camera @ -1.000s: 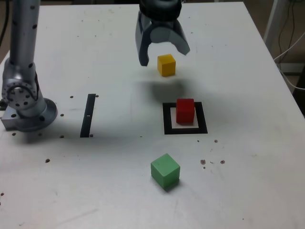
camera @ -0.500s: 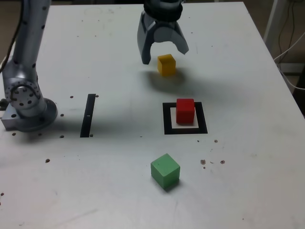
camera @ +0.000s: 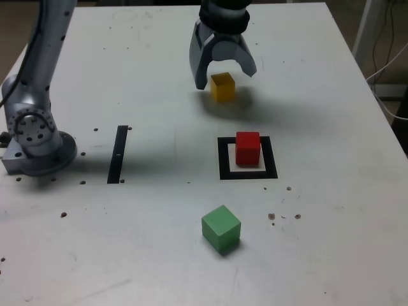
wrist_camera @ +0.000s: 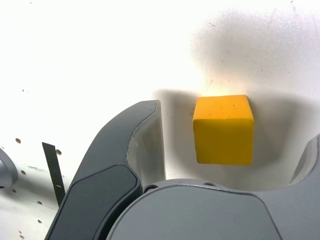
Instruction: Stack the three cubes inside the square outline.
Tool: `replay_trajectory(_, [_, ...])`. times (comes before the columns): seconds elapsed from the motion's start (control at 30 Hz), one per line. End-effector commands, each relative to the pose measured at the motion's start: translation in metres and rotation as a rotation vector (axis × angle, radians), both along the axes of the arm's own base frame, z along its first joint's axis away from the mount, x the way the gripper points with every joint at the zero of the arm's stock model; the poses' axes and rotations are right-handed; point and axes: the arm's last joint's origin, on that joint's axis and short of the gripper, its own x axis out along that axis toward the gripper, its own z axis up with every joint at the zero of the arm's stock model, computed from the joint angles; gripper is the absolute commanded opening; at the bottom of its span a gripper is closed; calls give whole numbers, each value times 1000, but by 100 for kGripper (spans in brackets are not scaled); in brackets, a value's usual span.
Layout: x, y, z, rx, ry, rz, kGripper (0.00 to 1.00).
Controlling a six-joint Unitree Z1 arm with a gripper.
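A yellow cube (camera: pixel 222 87) rests on the white table, toward the far side in the exterior view. My gripper (camera: pixel 224 75) hangs open just above and behind it, one finger on each side, without touching it. The wrist view shows the yellow cube (wrist_camera: pixel 223 129) between the two spread fingers (wrist_camera: pixel 130 155). A red cube (camera: pixel 248 148) stands inside the square outline (camera: pixel 223 167), whose thick black border surrounds a white centre. A green cube (camera: pixel 221 228) lies nearer the camera, in front of the outline.
A thin black strip (camera: pixel 118 153) lies on the table at the exterior view's left. The arm's grey base (camera: pixel 35 137) stands at the far left. Small dark specks dot the table (camera: pixel 319 242). Cables hang off the right edge.
My gripper has dropped lower and shifted slightly right, closing in over the yellow cube. Its jaws stay open. The cubes have not moved.
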Motion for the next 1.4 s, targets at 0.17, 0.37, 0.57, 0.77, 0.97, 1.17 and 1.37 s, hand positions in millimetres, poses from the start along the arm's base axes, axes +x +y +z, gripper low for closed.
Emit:
replay_trajectory(0.17, [5,4,-10,-22,15,-2,99])
replay_trajectory(0.37, [8,6,-15,-39,29,0,92])
replay_trajectory(0.57, [11,8,-19,-51,36,1,82])
replay_trajectory(0.77, [15,9,-22,-64,43,5,61])
replay_trajectory(0.97, [17,10,-22,-64,34,4,31])
replay_trajectory(1.17, [17,10,-20,-63,29,0,25])
replay_trajectory(1.37, [17,10,-18,-65,27,-1,24])
